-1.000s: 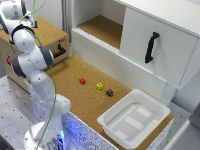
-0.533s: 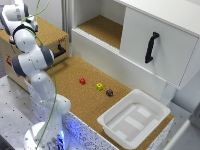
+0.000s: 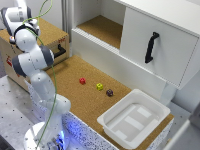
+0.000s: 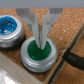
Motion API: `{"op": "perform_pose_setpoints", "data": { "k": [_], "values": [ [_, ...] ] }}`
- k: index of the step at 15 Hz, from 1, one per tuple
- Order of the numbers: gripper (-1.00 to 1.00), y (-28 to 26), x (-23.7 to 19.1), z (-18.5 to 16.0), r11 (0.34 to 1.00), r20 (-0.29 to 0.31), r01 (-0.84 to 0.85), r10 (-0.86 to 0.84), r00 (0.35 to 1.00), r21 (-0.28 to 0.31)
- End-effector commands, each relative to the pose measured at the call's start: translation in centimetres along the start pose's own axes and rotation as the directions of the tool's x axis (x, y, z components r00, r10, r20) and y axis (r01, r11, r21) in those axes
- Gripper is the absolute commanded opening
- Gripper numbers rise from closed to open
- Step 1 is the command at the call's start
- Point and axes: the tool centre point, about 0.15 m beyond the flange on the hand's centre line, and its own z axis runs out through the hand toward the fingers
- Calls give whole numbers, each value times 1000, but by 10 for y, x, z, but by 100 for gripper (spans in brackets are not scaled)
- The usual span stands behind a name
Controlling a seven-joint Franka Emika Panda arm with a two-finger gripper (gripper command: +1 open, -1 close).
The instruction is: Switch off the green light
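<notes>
The green light is a round push button with a domed green cap in a metal ring, set on a cork surface just beside a blue light of the same make. It looks rigid and fixed in place, so it probably wants a straight press on the middle of the cap rather than any grasp; the smooth dome might let a tip slide off if pushed near the rim. In the wrist view the fingers are pressed close together, holding nothing, their tips on or just above the green cap. In the exterior view the arm rises from its base and reaches over the box at that view's left; the lights cannot be seen there.
</notes>
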Motion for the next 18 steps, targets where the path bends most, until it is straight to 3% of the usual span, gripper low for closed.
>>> {"op": "perform_pose_setpoints", "data": {
  "k": [1,6,11,14,18],
  "values": [
    [100,11,-24,-58,998,-146,-31,38,989,49],
    [100,84,-32,-72,961,-201,-275,272,941,16],
    [100,195,-67,-62,836,-241,-549,535,810,10],
    [100,247,-87,-50,773,-239,-632,624,744,52],
    [100,332,-114,-8,701,-181,-711,708,682,61]
  ]
}}
